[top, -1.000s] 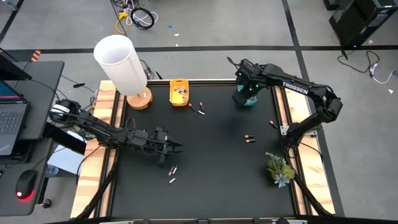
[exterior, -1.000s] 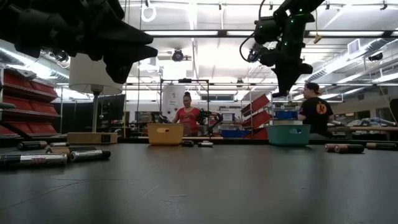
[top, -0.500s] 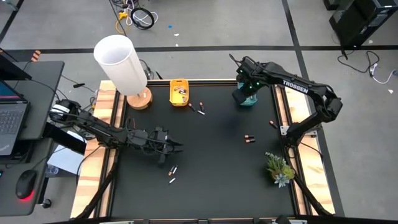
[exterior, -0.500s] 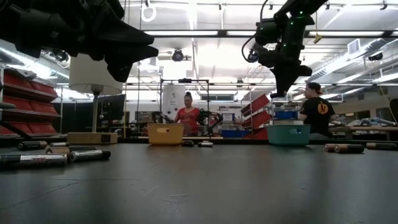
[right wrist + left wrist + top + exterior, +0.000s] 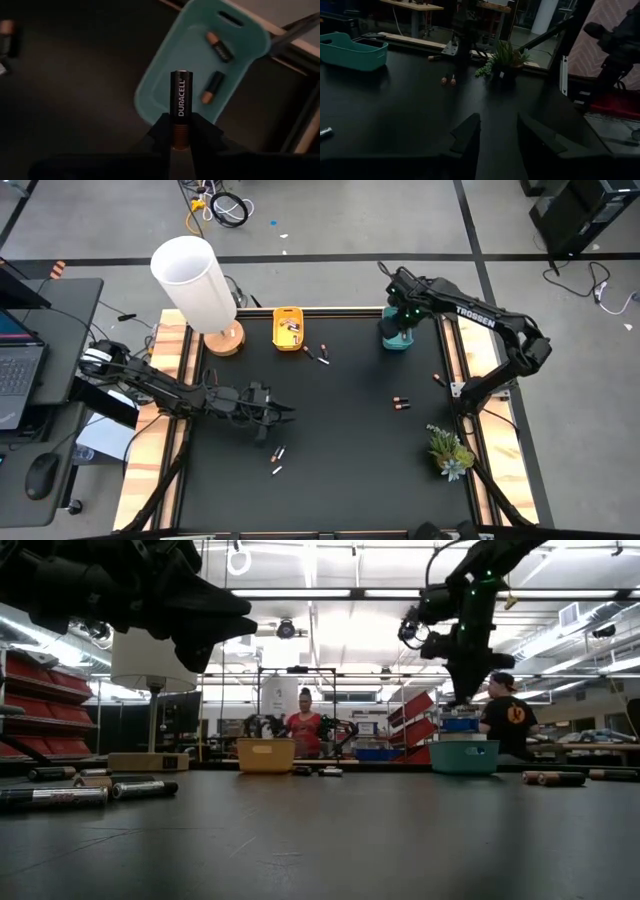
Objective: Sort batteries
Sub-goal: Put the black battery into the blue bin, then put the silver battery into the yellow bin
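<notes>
Right hand (image 5: 180,142) clamped, left hand (image 5: 497,132) parted

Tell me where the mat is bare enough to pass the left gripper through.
Bare: the middle of the mat, between the left gripper and the battery pair. Crowded: near the yellow bin with loose batteries, and three batteries just below the gripper.

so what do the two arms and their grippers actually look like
Both arms are dark, jointed tube links. The right arm carries white TROSSEN lettering and a green light near its wrist, with a black cable looping there. The left gripper and right gripper each have two dark, flat, tapering fingers.
</notes>
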Tool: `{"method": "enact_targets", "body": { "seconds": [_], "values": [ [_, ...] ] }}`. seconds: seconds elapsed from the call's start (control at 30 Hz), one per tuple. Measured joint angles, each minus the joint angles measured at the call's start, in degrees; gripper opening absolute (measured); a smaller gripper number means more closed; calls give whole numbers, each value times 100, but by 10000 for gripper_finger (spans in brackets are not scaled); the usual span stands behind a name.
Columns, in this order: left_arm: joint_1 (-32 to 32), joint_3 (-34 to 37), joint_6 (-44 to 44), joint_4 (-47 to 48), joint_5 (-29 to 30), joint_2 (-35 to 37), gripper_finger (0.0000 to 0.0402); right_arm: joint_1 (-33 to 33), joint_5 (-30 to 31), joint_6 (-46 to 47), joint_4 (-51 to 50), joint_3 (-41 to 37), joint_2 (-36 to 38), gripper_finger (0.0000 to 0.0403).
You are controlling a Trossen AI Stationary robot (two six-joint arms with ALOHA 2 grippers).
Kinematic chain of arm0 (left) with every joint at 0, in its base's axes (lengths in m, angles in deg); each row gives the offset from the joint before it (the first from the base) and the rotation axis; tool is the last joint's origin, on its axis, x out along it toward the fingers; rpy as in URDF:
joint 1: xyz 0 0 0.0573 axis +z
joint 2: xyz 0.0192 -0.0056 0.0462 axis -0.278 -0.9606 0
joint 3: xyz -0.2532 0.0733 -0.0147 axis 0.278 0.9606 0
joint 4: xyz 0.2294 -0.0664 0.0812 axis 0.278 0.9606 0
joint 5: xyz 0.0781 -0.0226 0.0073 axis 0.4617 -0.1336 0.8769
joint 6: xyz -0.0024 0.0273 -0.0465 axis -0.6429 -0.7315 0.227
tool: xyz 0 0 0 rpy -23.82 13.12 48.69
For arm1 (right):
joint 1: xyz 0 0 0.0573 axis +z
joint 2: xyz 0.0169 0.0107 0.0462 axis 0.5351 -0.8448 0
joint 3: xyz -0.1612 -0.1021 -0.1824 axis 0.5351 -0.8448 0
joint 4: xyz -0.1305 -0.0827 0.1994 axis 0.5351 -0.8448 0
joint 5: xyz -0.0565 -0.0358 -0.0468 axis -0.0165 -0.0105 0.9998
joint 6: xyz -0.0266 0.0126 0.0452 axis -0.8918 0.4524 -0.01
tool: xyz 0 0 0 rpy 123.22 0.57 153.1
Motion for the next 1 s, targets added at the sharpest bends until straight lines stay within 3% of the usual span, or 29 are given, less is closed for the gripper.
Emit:
{"method": "enact_targets", "body": {
  "seconds": [0.47, 0.6, 0.87, 1.0],
  "values": [
    [0, 0, -278, -131, 0, 0, 131, -179, 183, -105, 399, -244, 0, 118],
    [0, 0, -318, -130, 49, 0, 131, -47, -66, -121, 192, -77, 5, 124],
    [0, 0, -446, 216, 162, 0, 131, 1517, -215, -153, -222, 321, 74, 123],
    [0, 0, -438, 228, 162, 0, 131, 2630, -217, 237, 578, 86, 76, 122]
  ]
}}
